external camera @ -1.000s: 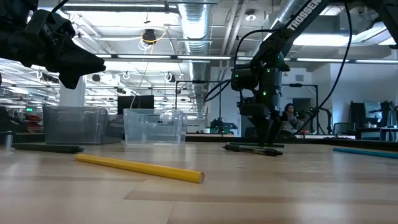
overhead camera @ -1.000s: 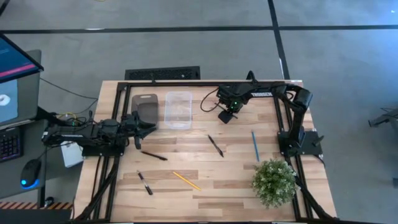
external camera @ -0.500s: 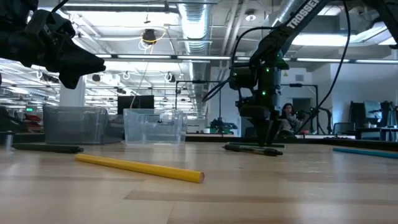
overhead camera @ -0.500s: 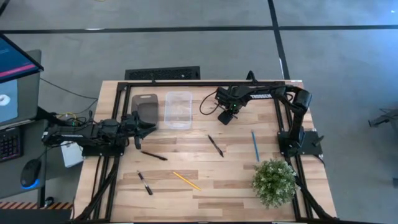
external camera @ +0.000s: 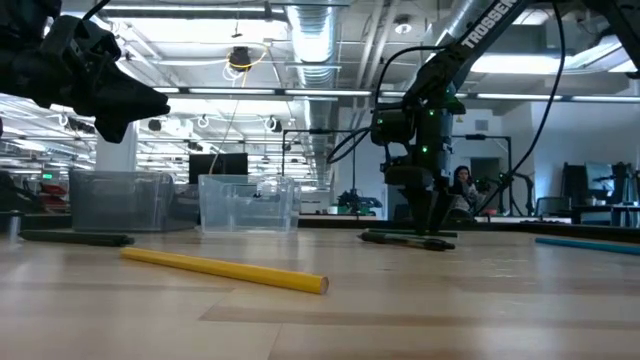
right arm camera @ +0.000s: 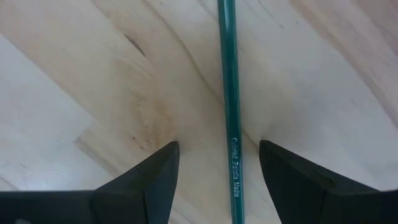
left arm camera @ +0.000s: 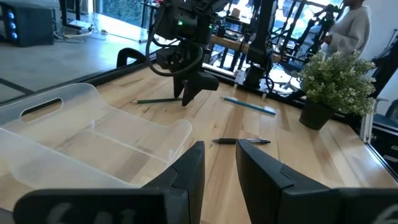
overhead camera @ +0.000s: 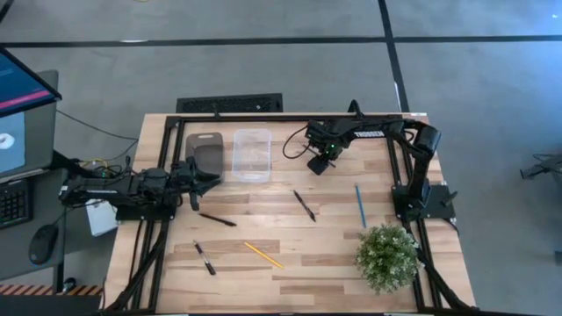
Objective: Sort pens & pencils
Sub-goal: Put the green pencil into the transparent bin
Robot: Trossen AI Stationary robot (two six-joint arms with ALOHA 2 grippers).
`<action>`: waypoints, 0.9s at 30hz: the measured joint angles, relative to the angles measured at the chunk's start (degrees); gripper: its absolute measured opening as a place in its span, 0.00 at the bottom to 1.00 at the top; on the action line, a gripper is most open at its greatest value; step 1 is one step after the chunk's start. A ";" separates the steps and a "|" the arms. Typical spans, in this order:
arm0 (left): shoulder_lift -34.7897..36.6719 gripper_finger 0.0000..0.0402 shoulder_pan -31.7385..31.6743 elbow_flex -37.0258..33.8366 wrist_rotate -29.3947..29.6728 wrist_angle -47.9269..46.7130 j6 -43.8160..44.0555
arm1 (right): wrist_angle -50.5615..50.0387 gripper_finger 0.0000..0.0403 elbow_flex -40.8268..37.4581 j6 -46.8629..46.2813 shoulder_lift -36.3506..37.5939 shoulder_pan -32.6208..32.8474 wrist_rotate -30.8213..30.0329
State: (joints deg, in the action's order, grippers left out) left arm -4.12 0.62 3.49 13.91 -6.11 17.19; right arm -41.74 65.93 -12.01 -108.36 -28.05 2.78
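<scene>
Sorting barely begun: your right gripper [right arm camera: 217,168] hangs spread wide and empty, straddling a dark green pencil [right arm camera: 229,112] on the table [overhead camera: 316,263]. Clear bins [overhead camera: 251,155] look empty; the blue pencil [overhead camera: 359,206], yellow pencil [overhead camera: 262,254] and pens [overhead camera: 304,205] lie loose. Left gripper [left arm camera: 219,163] waits, parted, empty.

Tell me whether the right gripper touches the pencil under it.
Apart. Right wrist view: the right gripper straddles the green pencil, bare wood showing between it and each finger.
</scene>
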 joint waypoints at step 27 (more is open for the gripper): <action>-0.02 0.20 0.00 -0.02 -0.02 0.00 -0.01 | -0.07 0.59 0.00 0.02 0.00 0.06 -0.96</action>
State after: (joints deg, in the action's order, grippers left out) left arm -4.14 0.62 3.46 13.89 -6.11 17.18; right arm -41.81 65.93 -11.99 -108.36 -27.99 1.82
